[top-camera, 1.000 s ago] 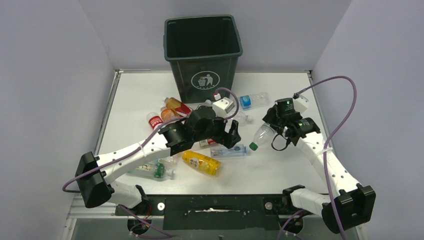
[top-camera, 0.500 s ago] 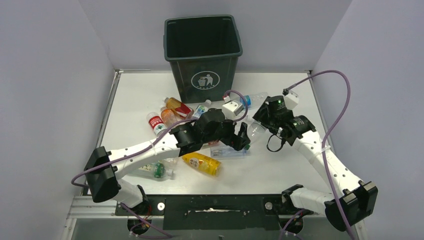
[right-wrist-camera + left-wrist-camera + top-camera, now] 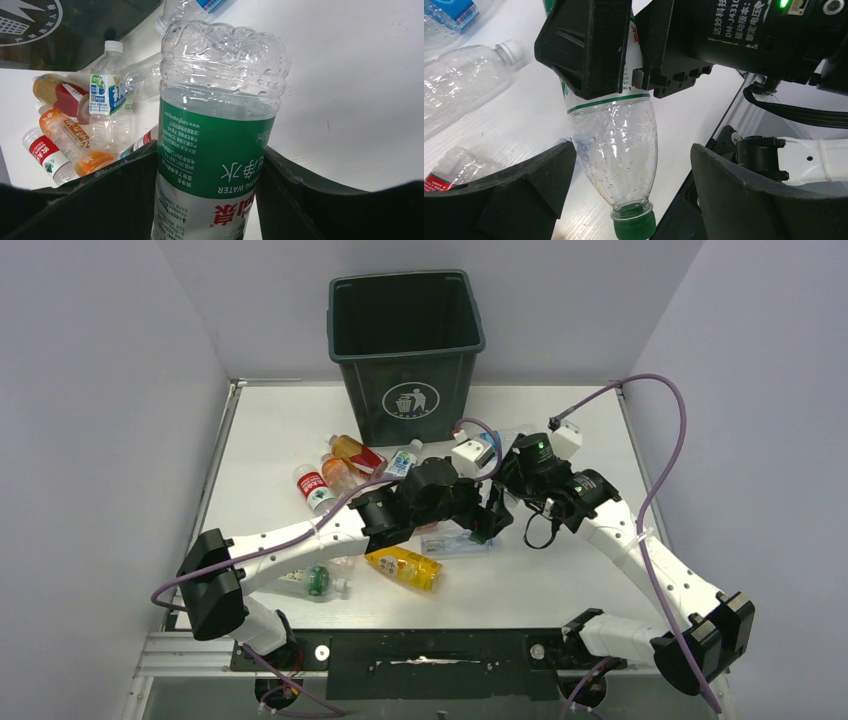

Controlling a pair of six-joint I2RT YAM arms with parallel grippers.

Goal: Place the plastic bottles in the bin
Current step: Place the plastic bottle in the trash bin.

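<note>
Pale lilac walls (image 3: 100, 390) enclose the white counter (image 3: 270, 430) on three sides.

Left of centre, loose plastic bottles (image 3: 335, 465) with red and orange labels lie on the counter. An orange-labelled bottle (image 3: 403, 567) lies nearer the front edge.

Rear centre: the bin (image 3: 405, 380) stands upright at the back wall. Its inside is dark and the contents cannot be made out.

Mid-counter: left jaws spread apart either side of the green-labelled bottle (image 3: 611, 145); contact cannot be told. The bottle's green cap end sits between them.

Right jaws are clamped on that bottle's label.
</note>
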